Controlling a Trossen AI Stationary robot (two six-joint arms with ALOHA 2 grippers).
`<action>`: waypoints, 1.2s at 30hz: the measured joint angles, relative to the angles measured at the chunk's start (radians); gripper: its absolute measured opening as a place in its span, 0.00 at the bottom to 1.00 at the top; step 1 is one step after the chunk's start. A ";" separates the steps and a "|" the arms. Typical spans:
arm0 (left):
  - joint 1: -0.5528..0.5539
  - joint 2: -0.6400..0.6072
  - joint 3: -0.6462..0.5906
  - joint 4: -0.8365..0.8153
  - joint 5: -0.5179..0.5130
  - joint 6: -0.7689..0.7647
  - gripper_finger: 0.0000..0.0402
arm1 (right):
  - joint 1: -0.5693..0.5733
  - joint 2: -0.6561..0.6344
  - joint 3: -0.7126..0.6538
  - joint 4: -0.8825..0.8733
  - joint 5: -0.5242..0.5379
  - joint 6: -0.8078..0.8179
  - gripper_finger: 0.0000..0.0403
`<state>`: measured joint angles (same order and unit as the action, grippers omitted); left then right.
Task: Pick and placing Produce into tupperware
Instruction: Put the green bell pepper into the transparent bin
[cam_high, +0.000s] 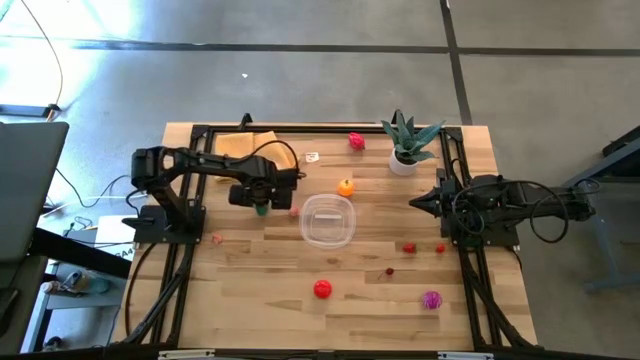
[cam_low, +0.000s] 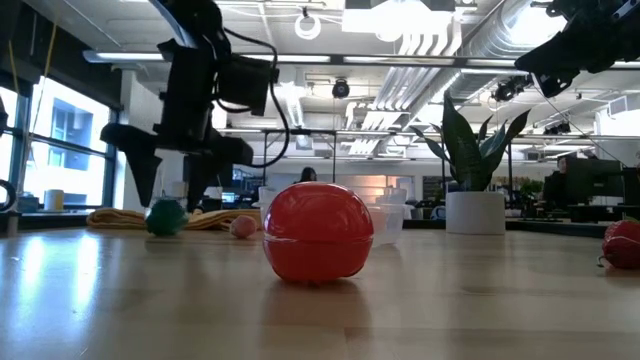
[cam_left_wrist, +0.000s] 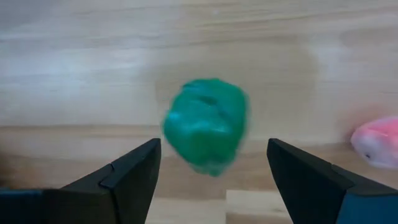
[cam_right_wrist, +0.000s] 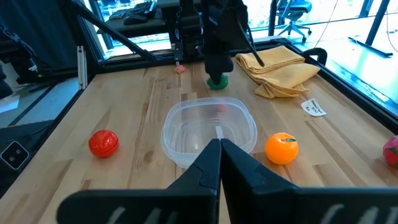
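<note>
A small green produce piece rests on the wooden table left of the clear tupperware. My left gripper points straight down over it, open. Its two fingers stand on either side of the piece with a gap at each side, and the tips hang just above it in the low view. A pink piece lies close beside it. My right gripper is shut and holds nothing, pulled back at the table's right side, pointing toward the tupperware.
An orange piece lies just beyond the tupperware. A red piece and a magenta one lie near the front edge. Small red pieces sit right of centre. A folded tan cloth and a potted plant stand at the back.
</note>
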<state>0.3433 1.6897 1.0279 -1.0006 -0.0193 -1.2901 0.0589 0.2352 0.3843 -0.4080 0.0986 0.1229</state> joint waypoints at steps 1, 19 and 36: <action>0.006 0.000 -0.010 0.009 0.000 0.001 0.71 | 0.000 0.000 0.000 0.000 0.000 0.000 0.00; 0.023 0.000 -0.077 0.166 -0.058 0.093 0.71 | 0.000 0.000 0.000 0.001 0.000 0.000 0.00; 0.023 0.000 -0.077 0.174 -0.068 0.213 0.71 | 0.000 0.000 0.000 0.001 0.000 0.000 0.00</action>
<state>0.3664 1.6897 0.9512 -0.8262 -0.0872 -1.0775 0.0589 0.2350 0.3843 -0.4072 0.0986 0.1230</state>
